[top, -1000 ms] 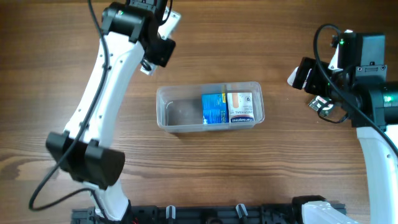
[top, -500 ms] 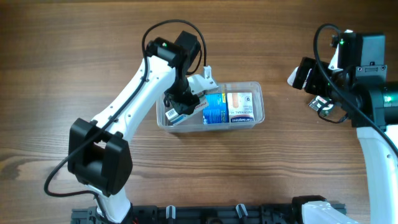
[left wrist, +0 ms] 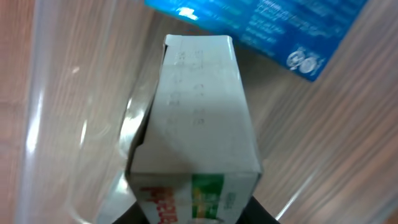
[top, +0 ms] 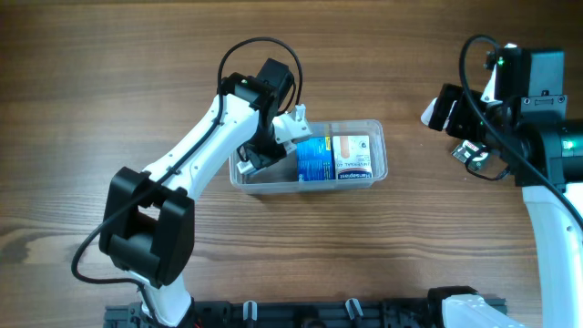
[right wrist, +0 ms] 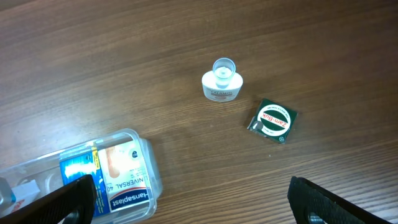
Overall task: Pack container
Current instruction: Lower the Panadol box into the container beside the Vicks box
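A wooden table (top: 82, 100) fills the whole view from above, its top a warm mid-brown with darker grain running left to right and some wavy swirls toward the lower left corner. The light is soft and even, with only faint shadows on the wood. Seen closer from the right wrist, the surface has a dull sheen and the grain slants across

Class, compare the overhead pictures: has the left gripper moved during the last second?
Yes. The left gripper, holding a white box, moved from outside the container's top-left corner into its left end, beside the blue box.
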### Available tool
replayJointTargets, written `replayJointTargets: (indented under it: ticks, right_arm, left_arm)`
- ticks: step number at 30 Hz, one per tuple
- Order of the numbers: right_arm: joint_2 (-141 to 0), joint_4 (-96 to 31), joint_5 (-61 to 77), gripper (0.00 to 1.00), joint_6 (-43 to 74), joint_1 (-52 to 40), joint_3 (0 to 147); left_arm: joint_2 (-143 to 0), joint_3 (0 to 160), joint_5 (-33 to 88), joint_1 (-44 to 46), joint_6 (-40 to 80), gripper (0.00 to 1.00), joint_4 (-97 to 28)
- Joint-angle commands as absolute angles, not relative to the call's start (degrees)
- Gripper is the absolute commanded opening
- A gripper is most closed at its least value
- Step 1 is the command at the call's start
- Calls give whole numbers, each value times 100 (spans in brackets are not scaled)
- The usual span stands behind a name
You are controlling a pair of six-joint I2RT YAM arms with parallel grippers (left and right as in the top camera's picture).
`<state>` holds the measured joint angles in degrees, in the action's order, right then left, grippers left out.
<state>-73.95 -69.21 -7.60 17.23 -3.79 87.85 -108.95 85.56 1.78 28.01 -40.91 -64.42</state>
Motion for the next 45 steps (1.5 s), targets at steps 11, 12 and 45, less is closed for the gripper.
replayJointTargets:
  ticks: [11,12,45]
  right_arm:
    - [-7443,-6906,-814,100,1658,-368,8803]
    - [-7443,-6906,-814,100,1658,-368,8803]
    - [-7443,-6906,-814,100,1658,-368,8803]
  left_arm:
    - [-10888,8510,-375,2687,-4158,42,-6379]
    - [-10886,8510,-375,2687,-4158,59,-6381]
    - [-10960,7463,-235,2891,-1730,4,-5140]
